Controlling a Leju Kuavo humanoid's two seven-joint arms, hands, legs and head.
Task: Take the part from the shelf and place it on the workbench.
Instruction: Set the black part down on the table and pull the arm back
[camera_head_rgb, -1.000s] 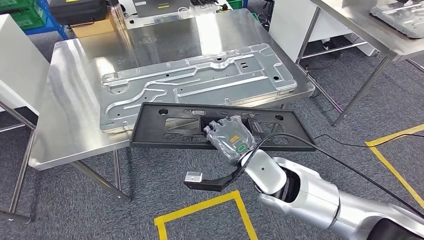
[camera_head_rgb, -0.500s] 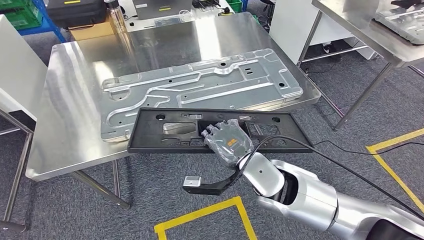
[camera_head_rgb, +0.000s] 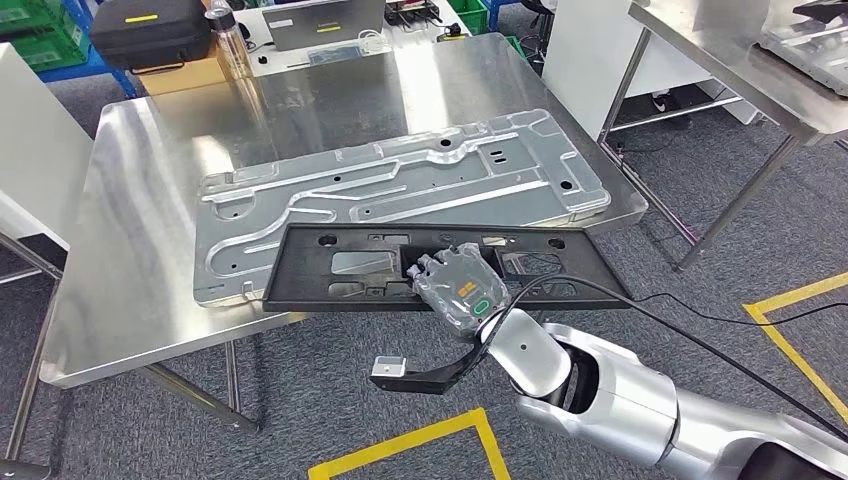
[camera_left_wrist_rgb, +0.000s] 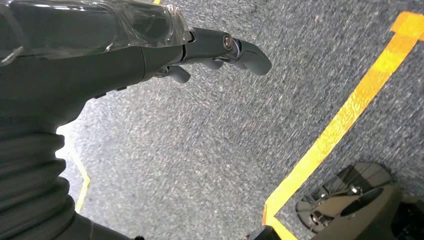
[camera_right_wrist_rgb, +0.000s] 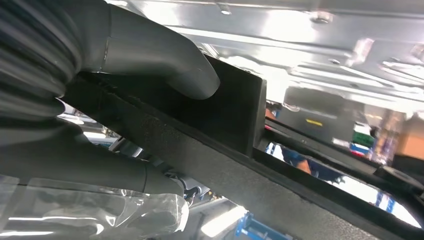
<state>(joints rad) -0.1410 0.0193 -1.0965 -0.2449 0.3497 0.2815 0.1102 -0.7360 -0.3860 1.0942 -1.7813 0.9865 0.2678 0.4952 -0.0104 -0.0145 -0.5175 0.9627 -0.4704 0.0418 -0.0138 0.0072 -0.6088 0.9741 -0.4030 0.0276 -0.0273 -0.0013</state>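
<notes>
We saw the steel workbench (camera_head_rgb: 130, 230) carrying a large stamped metal panel (camera_head_rgb: 400, 185). Over its near edge our right hand (camera_head_rgb: 460, 287) gripped the long black plastic part (camera_head_rgb: 330, 283), partly overlapping that panel. Our left hand (camera_left_wrist_rgb: 150, 45) hung released above the carpet.

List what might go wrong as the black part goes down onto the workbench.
1. The right hand holds the long black part alone, near its middle; it may tip or twist in the grip.
2. The silver metal panel already lies on the workbench, and the part's far edge overlaps it; set down there, the part may rest unevenly or scrape.
3. Much of the part hangs past the table's near edge; released now, it would probably fall.
</notes>
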